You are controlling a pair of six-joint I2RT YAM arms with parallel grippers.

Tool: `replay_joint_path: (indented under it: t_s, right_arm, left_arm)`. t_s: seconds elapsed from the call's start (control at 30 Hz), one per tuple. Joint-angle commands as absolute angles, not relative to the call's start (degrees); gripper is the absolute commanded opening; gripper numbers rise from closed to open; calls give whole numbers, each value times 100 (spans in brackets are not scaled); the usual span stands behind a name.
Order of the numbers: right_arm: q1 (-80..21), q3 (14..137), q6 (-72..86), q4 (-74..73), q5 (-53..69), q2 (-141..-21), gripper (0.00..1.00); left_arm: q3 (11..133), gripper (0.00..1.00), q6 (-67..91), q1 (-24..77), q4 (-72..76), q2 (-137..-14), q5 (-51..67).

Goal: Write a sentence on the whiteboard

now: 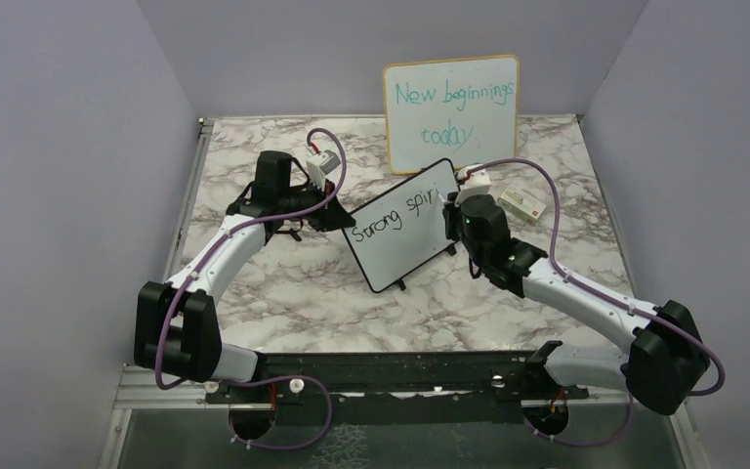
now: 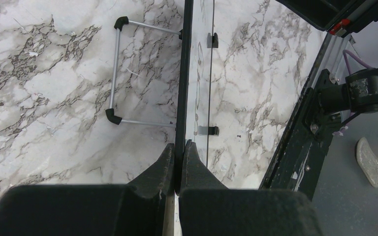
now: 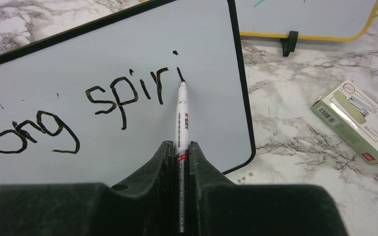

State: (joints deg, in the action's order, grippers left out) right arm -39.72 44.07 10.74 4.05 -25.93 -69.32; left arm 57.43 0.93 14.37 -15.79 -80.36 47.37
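Black-framed whiteboard (image 1: 400,227), tilted on marble surface (image 1: 283,283), reads "Strong spiri", left claw (image 2: 178,152) pinching its edge, right claw (image 3: 180,152) pinching marker (image 3: 182,118).

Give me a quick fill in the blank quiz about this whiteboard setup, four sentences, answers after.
1. The right gripper is shut on a ____ whose tip touches the whiteboard.
2. The black writing on the whiteboard starts with the word ____.
3. The yellow-framed board behind it reads "New ____ today".
4. In the top view, the small box lies on the whiteboard's ____ side.

Missing words: marker; Strong; beginnings; right.
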Motion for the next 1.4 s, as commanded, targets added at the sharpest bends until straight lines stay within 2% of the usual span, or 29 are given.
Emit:
replay_joint_path:
  t_s: [0.0, 0.77, 0.9, 1.03, 1.37]
  right_arm:
    - [-3946, 4250, 1238, 128, -2610, -6852, 1]
    - [-3945, 4128, 1124, 540, -2822, -6227, 0]
    - [-3946, 4066, 1078, 578, -2683, -6093, 1]
    - [-3946, 4040, 1024, 656, -2570, -6038, 0]
    - [-3946, 3926, 971, 793, -2264, -6038, 1]
  left_arm:
    - [5476, 0, -419, 1547, -2264, -8372, 3708]
    - [5518, 0, -321, 1547, -2261, -8275, 3490]
    - [5545, 20, -164, 1547, -2229, -8106, 3397]
    - [5422, 31, 344, 1547, -1921, -7741, 3359]
    - [4876, 35, 1665, 1403, -466, -6942, 3393]
